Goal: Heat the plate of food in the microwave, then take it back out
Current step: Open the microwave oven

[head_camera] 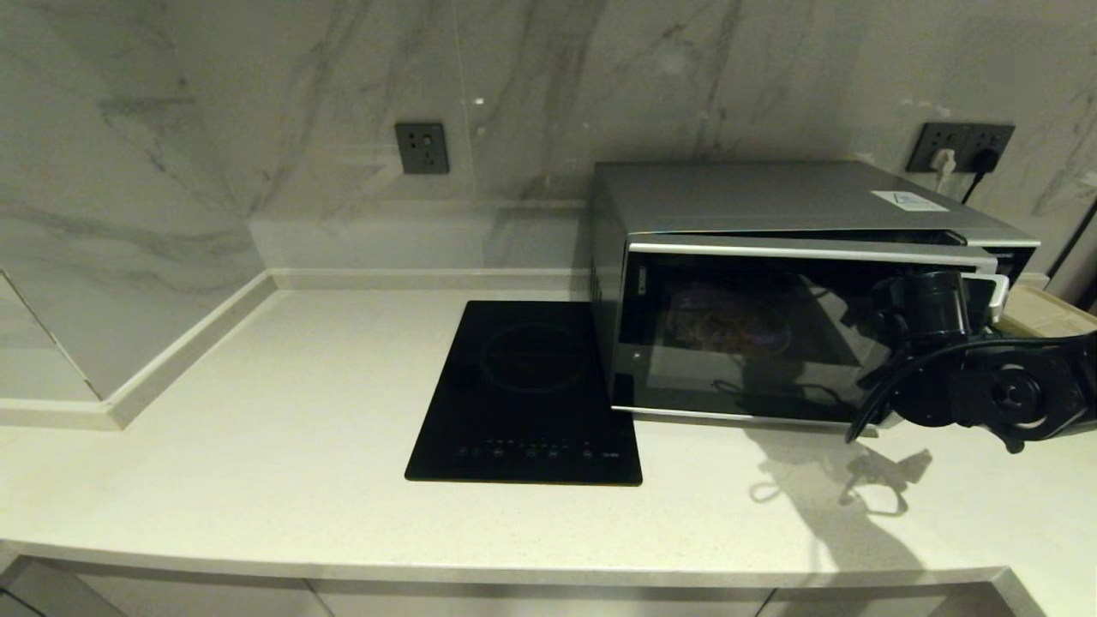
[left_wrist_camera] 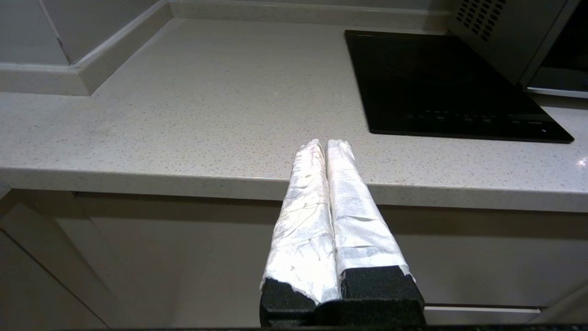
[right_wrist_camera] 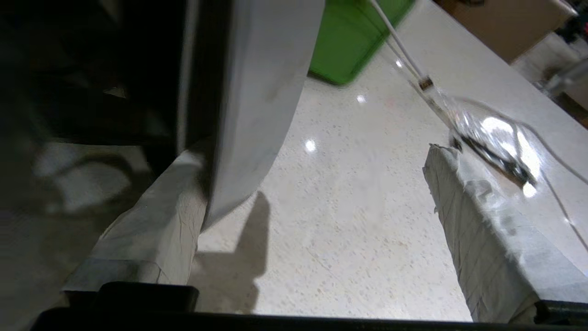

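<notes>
The silver-grey microwave (head_camera: 771, 206) stands at the back right of the counter, its dark glass door (head_camera: 746, 343) ajar at the right-hand edge. Through the glass the plate of food (head_camera: 724, 321) shows dimly on the turntable. My right gripper (head_camera: 986, 296) is at the door's free edge and is open: in the right wrist view one taped finger (right_wrist_camera: 151, 230) lies behind the curved silver door edge (right_wrist_camera: 257, 92), and the other finger (right_wrist_camera: 477, 230) stands well clear over bare counter. My left gripper (left_wrist_camera: 325, 143) is shut on nothing, parked low in front of the counter's edge.
A flat black cooktop (head_camera: 527, 390) lies left of the microwave. To the microwave's right lie a green tray (right_wrist_camera: 353, 41), a white cable (right_wrist_camera: 404, 50) and a brown box (right_wrist_camera: 505, 23). Wall sockets (head_camera: 422, 147) sit on the marble backsplash.
</notes>
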Robot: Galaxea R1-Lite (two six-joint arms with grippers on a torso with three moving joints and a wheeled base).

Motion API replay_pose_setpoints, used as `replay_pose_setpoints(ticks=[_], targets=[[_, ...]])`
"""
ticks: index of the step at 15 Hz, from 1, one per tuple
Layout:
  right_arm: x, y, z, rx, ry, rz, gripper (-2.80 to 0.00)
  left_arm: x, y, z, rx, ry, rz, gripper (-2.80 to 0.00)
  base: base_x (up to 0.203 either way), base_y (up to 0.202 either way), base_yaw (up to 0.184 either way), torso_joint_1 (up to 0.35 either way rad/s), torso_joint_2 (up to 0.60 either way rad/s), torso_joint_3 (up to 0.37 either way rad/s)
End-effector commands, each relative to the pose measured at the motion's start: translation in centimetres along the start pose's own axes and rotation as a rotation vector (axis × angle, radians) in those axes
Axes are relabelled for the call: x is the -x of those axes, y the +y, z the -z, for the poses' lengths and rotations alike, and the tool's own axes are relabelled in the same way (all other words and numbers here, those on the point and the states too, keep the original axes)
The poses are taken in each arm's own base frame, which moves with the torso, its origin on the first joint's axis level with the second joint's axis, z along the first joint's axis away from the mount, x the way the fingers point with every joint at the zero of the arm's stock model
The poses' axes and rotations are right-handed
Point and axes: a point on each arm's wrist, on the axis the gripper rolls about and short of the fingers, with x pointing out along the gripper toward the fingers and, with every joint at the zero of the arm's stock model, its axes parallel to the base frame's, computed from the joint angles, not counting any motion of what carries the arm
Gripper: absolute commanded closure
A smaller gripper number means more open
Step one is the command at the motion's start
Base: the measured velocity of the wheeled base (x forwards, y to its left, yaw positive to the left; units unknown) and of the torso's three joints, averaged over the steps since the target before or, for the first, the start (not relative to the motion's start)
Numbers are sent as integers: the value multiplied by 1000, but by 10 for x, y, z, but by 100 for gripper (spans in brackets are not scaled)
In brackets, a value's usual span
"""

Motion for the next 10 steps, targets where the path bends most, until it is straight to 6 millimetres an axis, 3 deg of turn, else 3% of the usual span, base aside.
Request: replay_pose_setpoints(ticks=[1, 4, 5, 8, 10], targets=[[15, 11, 0, 1, -2, -98, -280, 0, 0, 0, 1, 0, -1, 0, 0, 0, 0, 0, 0, 0], [46, 15, 0, -5, -11, -233, -280, 0, 0, 0, 1, 0, -1, 0, 0, 0, 0, 0, 0, 0], [65, 8, -5, -15, -21, -309, 0, 0, 0, 0, 1, 0, -1, 0, 0, 0, 0, 0, 0, 0], [123, -25, -21, -37, -61, -536, 0, 0, 0, 0, 1, 0, -1, 0, 0, 0, 0, 0, 0, 0], [143, -54, -37, -26, -61, -629, 0, 0, 0, 0, 1, 0, -1, 0, 0, 0, 0, 0, 0, 0]])
